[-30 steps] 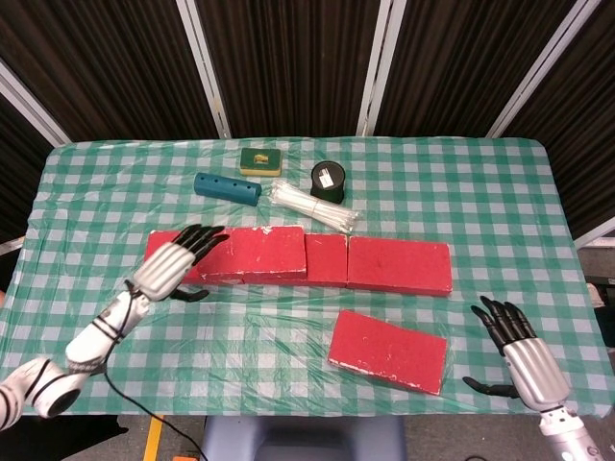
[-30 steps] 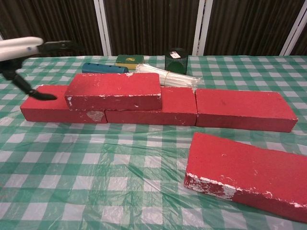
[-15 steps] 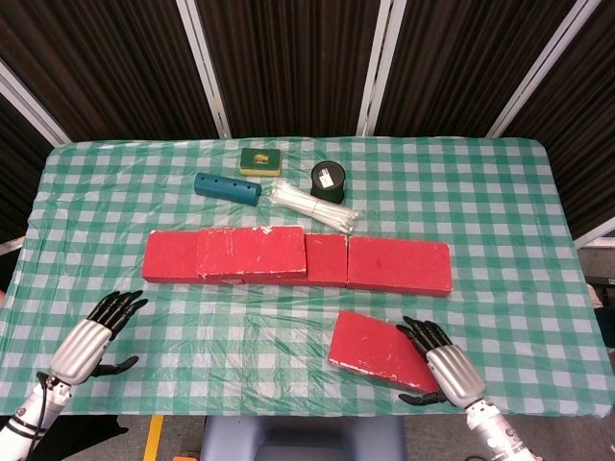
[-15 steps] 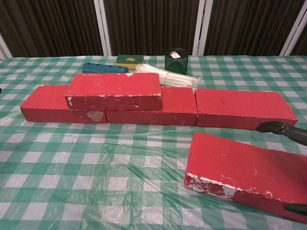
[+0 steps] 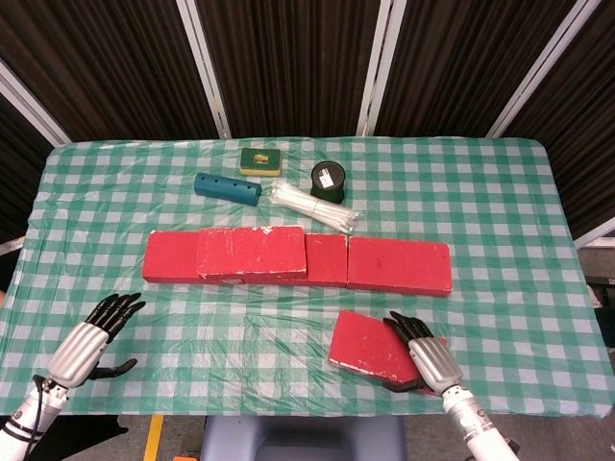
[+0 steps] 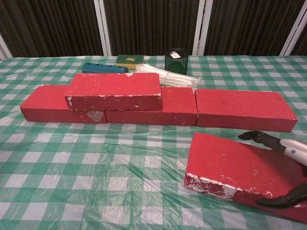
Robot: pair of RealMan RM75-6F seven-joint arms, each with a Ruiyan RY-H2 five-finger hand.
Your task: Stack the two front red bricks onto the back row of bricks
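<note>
Since half a second ago the right hand [image 5: 420,353] has slid further in over the front red brick [image 5: 370,343], its fingers now lying across the brick's right end in the head view with the thumb [image 6: 280,201] hooked at the near edge, as the chest view shows; the left hand [image 5: 93,336] has hardly shifted. That loose brick lies flat and slightly skewed on the checked tablecloth [image 5: 500,202], in front of and apart from the right end of the back row of bricks [image 5: 399,266]; its top is a dull red and its near corner is chipped and scuffed white. Whether the fingers are already clamped on it I cannot tell: they straddle the brick but it does not look lifted. One brick, the stacked brick [image 6: 114,91], already sits on the left half of the row, so the step in hand seems to be grasping the second. Next it probably needs a firm squeeze across the width, a lift clear of the row's height, then a carry back to set it on the row beside the stacked brick. The left hand hovers with fingers spread, holding nothing, well to the left of the row's front. Behind the row lie a blue cylinder [image 5: 227,187], a bundle of white sticks [image 5: 313,206], a dark tin [image 5: 328,181] and a green sponge [image 5: 260,160].
</note>
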